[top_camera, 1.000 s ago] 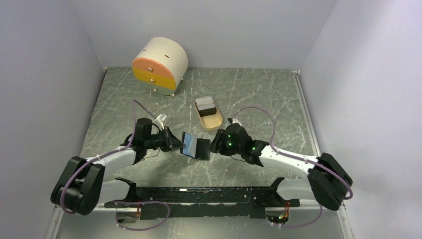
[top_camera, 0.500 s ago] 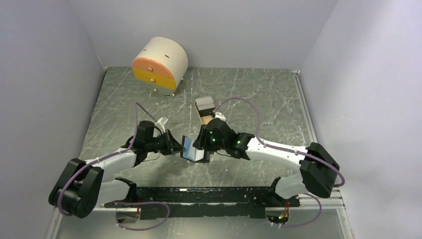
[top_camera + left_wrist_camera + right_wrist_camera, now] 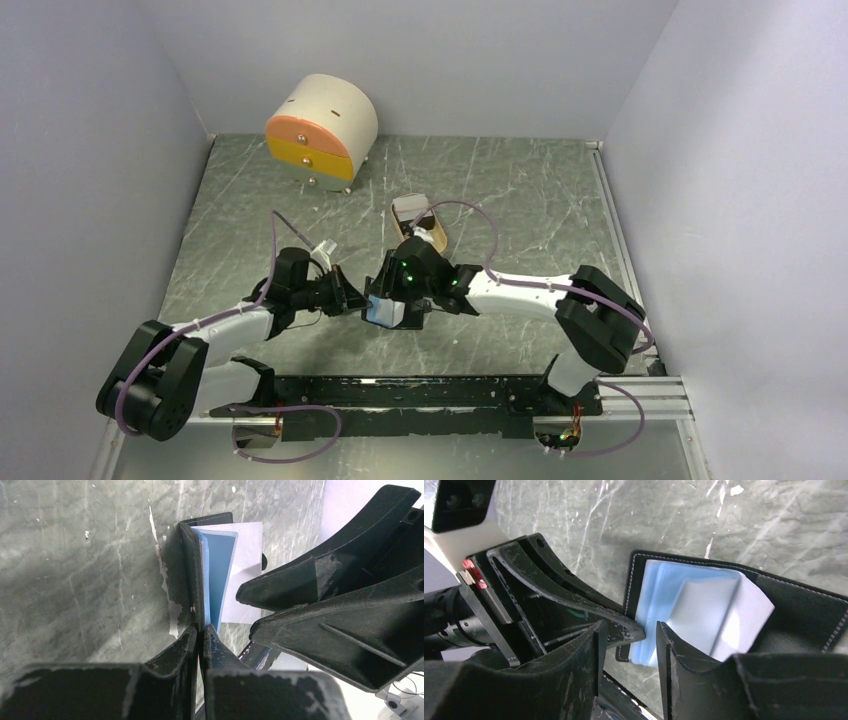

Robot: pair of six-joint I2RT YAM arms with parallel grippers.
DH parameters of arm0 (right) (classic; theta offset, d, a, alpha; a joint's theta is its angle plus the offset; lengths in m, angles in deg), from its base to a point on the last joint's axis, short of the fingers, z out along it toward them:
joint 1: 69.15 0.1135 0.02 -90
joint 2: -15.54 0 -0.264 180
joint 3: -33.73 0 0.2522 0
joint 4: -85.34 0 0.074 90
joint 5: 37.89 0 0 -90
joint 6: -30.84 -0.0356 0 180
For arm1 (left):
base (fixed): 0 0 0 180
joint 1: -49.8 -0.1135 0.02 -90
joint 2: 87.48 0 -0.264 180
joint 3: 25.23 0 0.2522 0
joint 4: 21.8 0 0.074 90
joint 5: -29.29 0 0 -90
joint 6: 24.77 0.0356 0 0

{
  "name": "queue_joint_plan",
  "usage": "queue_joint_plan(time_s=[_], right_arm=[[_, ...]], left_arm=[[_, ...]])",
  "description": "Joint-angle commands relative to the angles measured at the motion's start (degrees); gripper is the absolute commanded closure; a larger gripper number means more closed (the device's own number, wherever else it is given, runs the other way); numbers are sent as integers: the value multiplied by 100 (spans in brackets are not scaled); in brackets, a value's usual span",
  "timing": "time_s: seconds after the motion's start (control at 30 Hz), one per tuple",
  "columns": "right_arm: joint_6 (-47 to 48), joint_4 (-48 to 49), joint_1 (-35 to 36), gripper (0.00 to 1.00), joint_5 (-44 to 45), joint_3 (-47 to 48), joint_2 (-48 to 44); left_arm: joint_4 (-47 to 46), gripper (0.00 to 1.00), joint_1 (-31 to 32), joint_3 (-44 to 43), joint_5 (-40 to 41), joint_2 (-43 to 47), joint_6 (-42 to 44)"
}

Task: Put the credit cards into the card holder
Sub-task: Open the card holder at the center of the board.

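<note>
The card holder is black with a blue inner face and stands half open on the table. My left gripper is shut on its black cover. In the left wrist view the blue sleeves and a white card show behind the cover. In the right wrist view the white card sits tucked in the blue pocket of the holder. My right gripper is open, its jaws just above the holder's blue edge, beside the left finger. More cards lie in the tan tray.
The tan oval tray sits just behind the right wrist, partly hidden by it. A cream round drawer box with orange and yellow fronts stands at the back left. Grey walls close in the table on three sides.
My right arm has swung left from beside the holder to right over it. The holder has stayed half open. My left gripper has stayed shut on the cover.
</note>
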Motion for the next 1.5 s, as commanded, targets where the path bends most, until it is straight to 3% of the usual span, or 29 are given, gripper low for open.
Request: queue_joint_plan(time_s=[0.0,0.4,0.8,0.97,1.03,1.17,1.27,1.37,1.47], right_arm=[[-220,323,2,55,-147,316,183],[-449,-359,-26,55,290,675,758],[-268,-529,-156,56,673,58,243],[-60,-579,-179,64,655,-177,145],[61,-519,-178,68,635,-309,87],[362,-306,-182,72,450,-474,73],[599,-183,-177,74,248,-448,200],[679,-84,-176,75,131,-450,268],[740,-118,-180,77,182,-488,267]], left_arm=[[-303,91,42,71,-81,43,-21],[-466,91,42,159,-127,67,-115],[-397,91,44,206,0,29,-53],[-304,91,41,195,53,35,-21],[-280,85,42,196,65,53,-29],[-378,63,41,190,-35,73,-100],[-521,54,41,155,-155,7,-160],[-529,53,42,78,-144,-171,-109],[-393,60,42,17,-33,-318,8]])
